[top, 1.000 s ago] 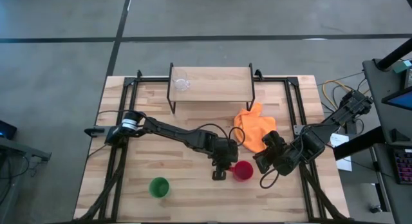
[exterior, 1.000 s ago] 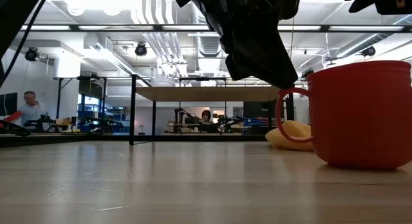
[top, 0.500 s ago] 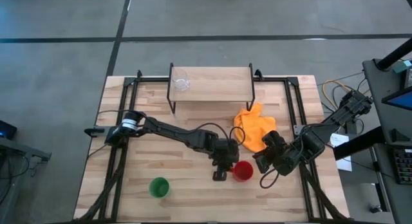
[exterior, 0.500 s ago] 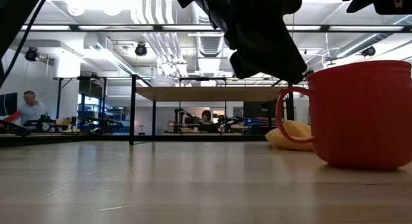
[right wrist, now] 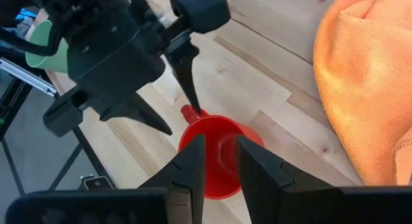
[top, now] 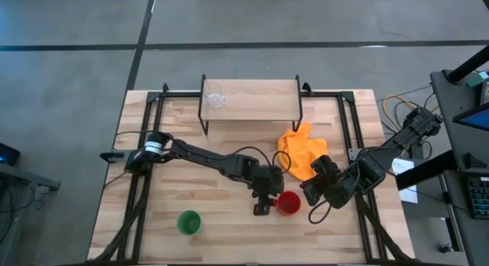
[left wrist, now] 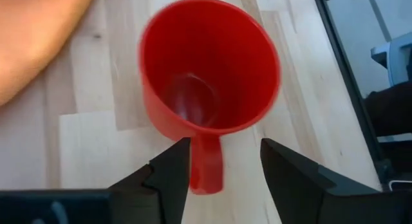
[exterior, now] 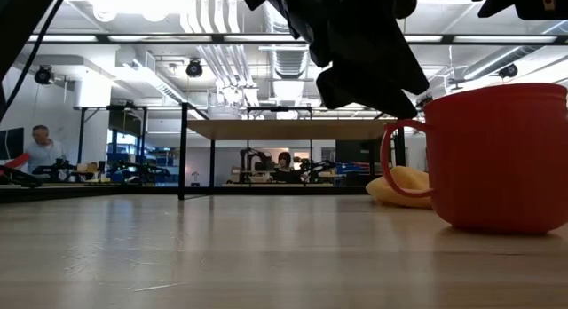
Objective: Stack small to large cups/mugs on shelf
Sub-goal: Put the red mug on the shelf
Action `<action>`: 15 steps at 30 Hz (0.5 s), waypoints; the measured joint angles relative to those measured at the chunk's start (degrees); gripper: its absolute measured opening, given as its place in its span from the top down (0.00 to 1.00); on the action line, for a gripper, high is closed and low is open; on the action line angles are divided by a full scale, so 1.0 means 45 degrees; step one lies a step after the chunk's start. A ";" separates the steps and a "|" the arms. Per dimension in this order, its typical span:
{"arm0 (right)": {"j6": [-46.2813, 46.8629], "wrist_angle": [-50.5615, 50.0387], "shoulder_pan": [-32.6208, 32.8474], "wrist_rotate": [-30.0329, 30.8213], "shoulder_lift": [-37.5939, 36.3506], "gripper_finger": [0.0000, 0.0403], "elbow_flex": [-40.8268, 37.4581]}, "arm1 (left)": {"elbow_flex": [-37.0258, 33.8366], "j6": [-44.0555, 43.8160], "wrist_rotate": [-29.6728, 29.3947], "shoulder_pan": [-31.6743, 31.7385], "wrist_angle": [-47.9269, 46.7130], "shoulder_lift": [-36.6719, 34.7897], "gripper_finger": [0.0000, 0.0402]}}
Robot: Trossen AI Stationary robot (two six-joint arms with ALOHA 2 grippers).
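The red mug point(top: 288, 203) stands upright on the table, right of centre near the front, with its handle point(left wrist: 206, 166) pointing at my left gripper point(left wrist: 225, 144). That gripper is open, one finger on each side of the handle. My right gripper point(right wrist: 220, 139) hovers above the mug's right side, its fingers a narrow gap apart with nothing between them. The green cup point(top: 189, 222) stands near the front left. A clear cup point(top: 215, 98) sits on the left end of the shelf point(top: 260, 104) at the back. My left gripper comes slanting down from the table's left, and its fingers straddle the mug's handle point(left wrist: 207, 161). One finger point(left wrist: 175, 174) lies right beside the handle; whether it touches I cannot tell. The other finger stands clear of it. The mug rests on its base on the table.
An orange cloth point(top: 302, 153) lies crumpled between the shelf and the mug, just behind my right gripper. Black frame rails point(top: 145, 144) run along the table's left and right sides. Bare wood lies between the green cup and the shelf.
My left gripper has edged toward the red mug and opened around its handle. The mug has stayed in place on the table.
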 joint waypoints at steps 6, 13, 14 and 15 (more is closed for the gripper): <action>-0.0028 0.0000 -0.0003 -0.0004 0.0000 0.80 0.0000 | -0.0127 -0.0019 -0.0014 0.0027 0.0026 0.0000 0.57; -0.0067 0.0000 -0.0003 -0.0004 0.0000 0.81 0.0000 | -0.0796 -0.0558 -0.0297 0.0019 0.0970 0.0000 0.57; -0.0067 -0.0002 -0.0002 -0.0004 0.0000 0.81 0.0000 | -0.0861 -0.0720 -0.0304 0.0024 0.1055 0.0000 0.57; -0.0068 -0.0001 -0.0001 -0.0004 0.0000 0.81 0.0000 | -0.0895 -0.0772 -0.0319 0.0024 0.1100 0.0000 0.57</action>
